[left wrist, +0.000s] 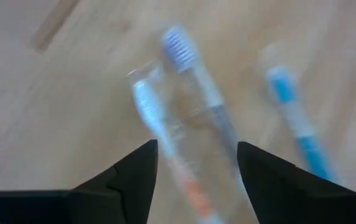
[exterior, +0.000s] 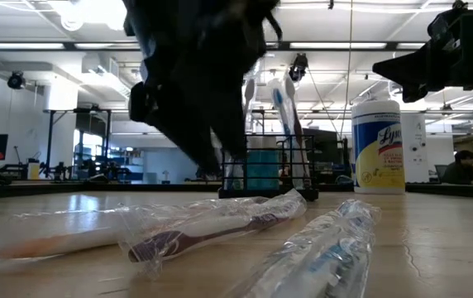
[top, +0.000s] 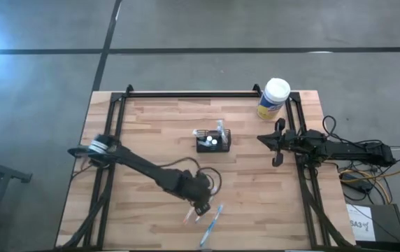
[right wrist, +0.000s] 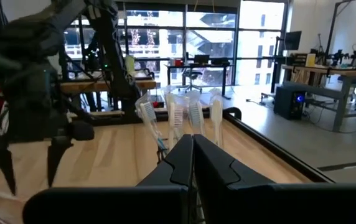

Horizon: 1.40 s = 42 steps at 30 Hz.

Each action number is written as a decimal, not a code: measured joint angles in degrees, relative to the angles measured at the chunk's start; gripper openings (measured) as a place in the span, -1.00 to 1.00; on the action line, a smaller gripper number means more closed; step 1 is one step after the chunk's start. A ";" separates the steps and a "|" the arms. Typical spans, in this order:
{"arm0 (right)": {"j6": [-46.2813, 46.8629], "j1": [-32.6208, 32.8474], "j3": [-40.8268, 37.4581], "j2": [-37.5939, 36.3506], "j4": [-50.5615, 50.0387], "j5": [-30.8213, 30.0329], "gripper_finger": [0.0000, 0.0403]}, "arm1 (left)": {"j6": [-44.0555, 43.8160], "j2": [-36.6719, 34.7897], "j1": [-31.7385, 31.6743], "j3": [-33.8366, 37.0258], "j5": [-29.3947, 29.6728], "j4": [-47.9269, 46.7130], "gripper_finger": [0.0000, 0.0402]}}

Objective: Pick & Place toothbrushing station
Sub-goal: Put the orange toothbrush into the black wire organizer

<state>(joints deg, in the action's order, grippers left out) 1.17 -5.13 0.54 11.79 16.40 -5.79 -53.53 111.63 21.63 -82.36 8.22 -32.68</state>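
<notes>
Left gripper [top: 201,208]: low over the table's near edge, about 6 o'clock from the table's middle; fingers [left wrist: 134,171] spread apart with nothing between them, poised above the wrapped toothbrushes
Wrapped toothbrushes [exterior: 212,228]: three lying flat in clear plastic on the wood; two side by side under the left gripper, one with a purple head, one with an orange handle; the blue toothbrush [top: 211,222] lies at their 4 o'clock, just beside them
Toothbrushing station [top: 213,141]: black wire-mesh caddy near the table's middle, at 12 o'clock from the left gripper and well apart from it; several toothbrushes stand upright in it
Right gripper [top: 277,142]: raised above the table's right side, at 3 o'clock from the station; fingers pressed together, holding nothing
Wipes canister [top: 274,98]: upright, white lid, at the far right corner, 2 o'clock from the station
Table [top: 144,133]: light wood planks
</notes>
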 joint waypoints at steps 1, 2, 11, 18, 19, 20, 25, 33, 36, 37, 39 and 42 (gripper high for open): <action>0.11 0.00 0.00 0.00 0.02 -0.01 -0.96 | 0.08 1.84 0.00 -2.82 0.48 -4.39 0.11; 0.15 0.00 0.00 0.00 0.00 0.00 -0.96 | 0.46 3.70 -0.02 -5.70 1.05 -8.76 0.11; -0.92 0.00 0.00 0.00 0.04 -0.12 -0.96 | 5.50 14.95 -0.27 -20.36 3.43 -21.86 0.11; -0.14 0.00 0.00 0.00 -0.26 -0.10 -0.96 | 4.79 14.95 -1.59 -18.26 2.38 -21.95 0.11; -0.06 0.00 0.00 0.00 -0.58 -0.10 -0.96 | 4.70 14.78 -1.66 -17.83 2.21 -21.85 0.11; -0.04 0.00 0.00 0.00 -1.08 -0.10 -0.96 | 4.63 14.69 -1.67 -17.38 2.12 -21.88 0.11; 0.22 -0.01 0.00 0.11 -1.64 -0.10 -0.96 | 4.82 14.27 -1.88 -14.49 0.73 -19.35 0.09; 0.38 0.00 0.00 1.27 -2.62 -0.07 -0.96 | 9.96 13.58 -1.55 -14.05 1.71 -19.76 -0.46; 0.38 0.00 0.00 1.67 -2.67 -0.06 -0.96 | 12.77 12.16 -1.59 -13.79 1.78 -20.65 -0.85; 0.39 -0.01 0.02 1.84 -2.64 -0.06 -0.96 | 13.21 11.46 -1.60 -13.63 1.86 -20.99 -0.91; 0.39 0.00 0.02 1.91 -2.86 -0.04 -0.96 | 14.40 9.61 -1.60 -13.62 3.36 -20.98 -0.90; 0.42 0.00 0.02 1.99 -3.20 0.01 -0.96 | 17.94 5.50 -1.47 -13.64 6.14 -21.53 -0.87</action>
<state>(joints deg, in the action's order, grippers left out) 1.58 -5.13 0.56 13.78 13.20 -5.78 -35.59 117.14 20.16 -96.01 14.35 -54.21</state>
